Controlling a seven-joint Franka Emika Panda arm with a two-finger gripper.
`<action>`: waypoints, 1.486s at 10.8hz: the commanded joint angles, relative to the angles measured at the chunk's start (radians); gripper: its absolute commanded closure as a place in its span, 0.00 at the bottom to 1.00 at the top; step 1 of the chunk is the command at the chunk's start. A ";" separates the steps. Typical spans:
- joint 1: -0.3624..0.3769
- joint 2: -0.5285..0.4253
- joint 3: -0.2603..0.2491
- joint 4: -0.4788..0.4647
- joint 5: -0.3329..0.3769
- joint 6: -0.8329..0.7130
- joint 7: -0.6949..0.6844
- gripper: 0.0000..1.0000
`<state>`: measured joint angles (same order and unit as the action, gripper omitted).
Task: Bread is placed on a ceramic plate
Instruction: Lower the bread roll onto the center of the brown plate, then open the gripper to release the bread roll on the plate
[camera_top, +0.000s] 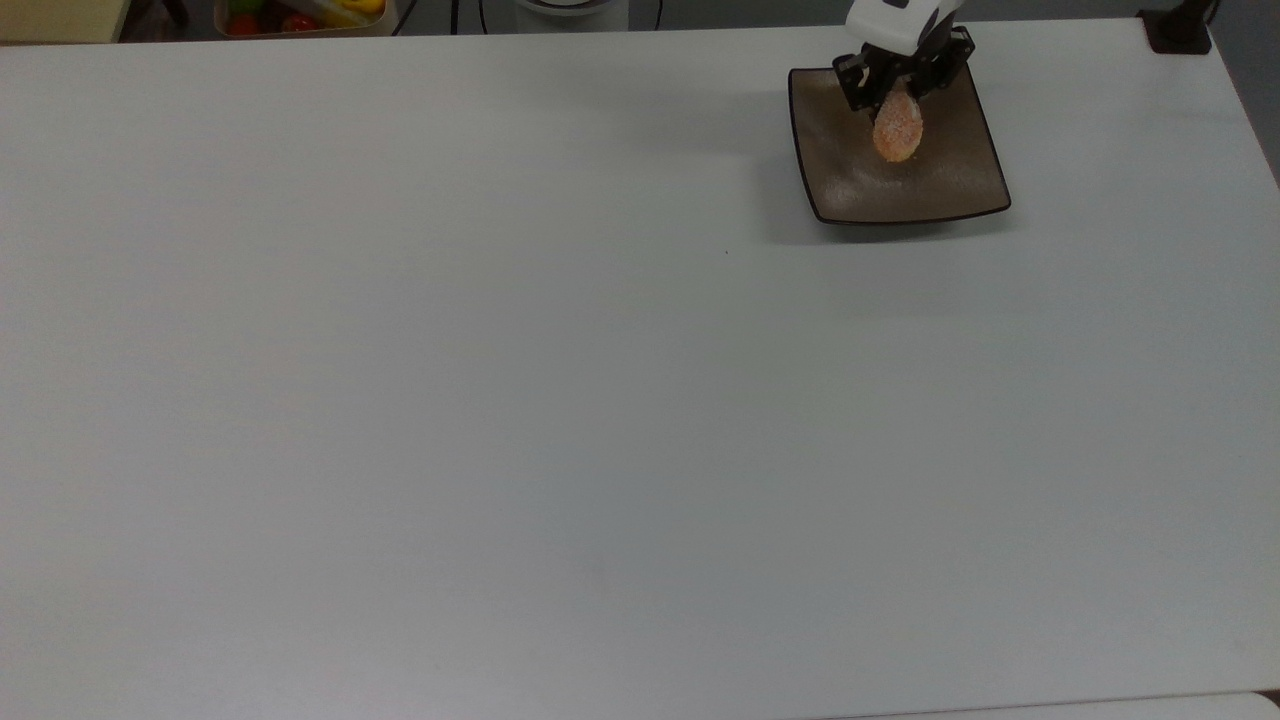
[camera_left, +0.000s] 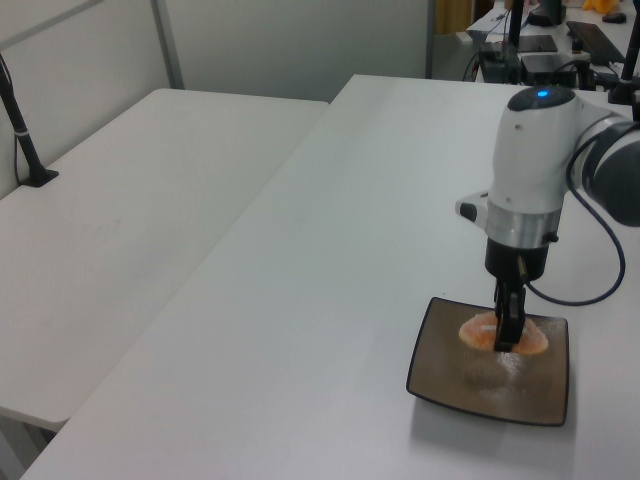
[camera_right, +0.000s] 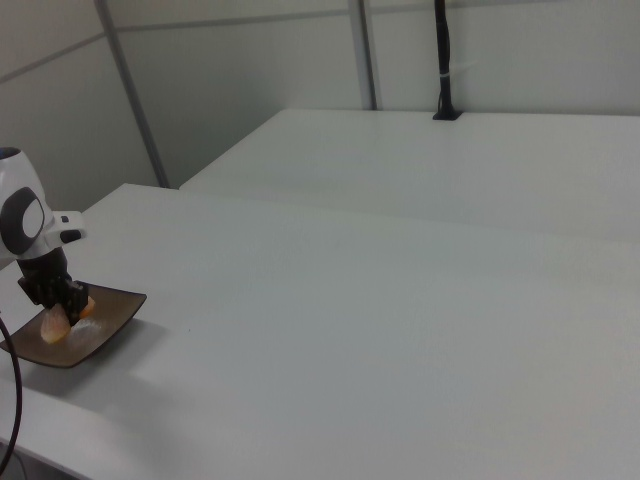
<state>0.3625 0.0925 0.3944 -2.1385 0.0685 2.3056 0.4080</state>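
White worktop (camera_top: 500, 400) fills most of the scene, with a second white table (camera_left: 130, 190) set beside it in the left view and grey partition walls behind. A tray of coloured items (camera_top: 300, 15) is seen past the far edge in the top view, and a black post (camera_right: 443, 60) stands at the back in the right view.

The ceramic plate (camera_top: 950, 185) is set near the far right corner of the worktop in the top view. The bread (camera_top: 898, 128) is held over the plate, inside its rim, toward the far half of the plate in the top view. The claw (camera_top: 897, 88) is closed on the bread, gripped near the middle of the bun's length; the fingers are seen pinching it from both sides in the left view (camera_left: 506, 325).

Key relation: the bread hangs directly below the claw, with the plate surface directly below the bread. The bun's long axis is seen running away from the claw toward the plate centre in the top view, and roughly across the left view's width. In the right view the bun (camera_right: 55, 322) looks tilted, lower end toward the plate (camera_right: 110, 320). Whether the bun's lower end is touching the plate cannot be told; it looks very near or just touching.

Judged step: final lowering and release. A short straight descent, then opening, is probably all that is left. Risk judged: the bun may roll or tip when released because of the tilt, but the plate is much wider, so it should stay on.
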 joint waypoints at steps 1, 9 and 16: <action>0.025 0.042 -0.008 -0.014 -0.022 0.055 0.017 0.68; 0.030 0.121 -0.008 -0.009 -0.108 0.107 0.074 0.00; 0.024 0.069 -0.009 0.043 -0.108 0.028 0.075 0.00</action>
<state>0.3826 0.2032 0.3939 -2.1223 -0.0228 2.3872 0.4567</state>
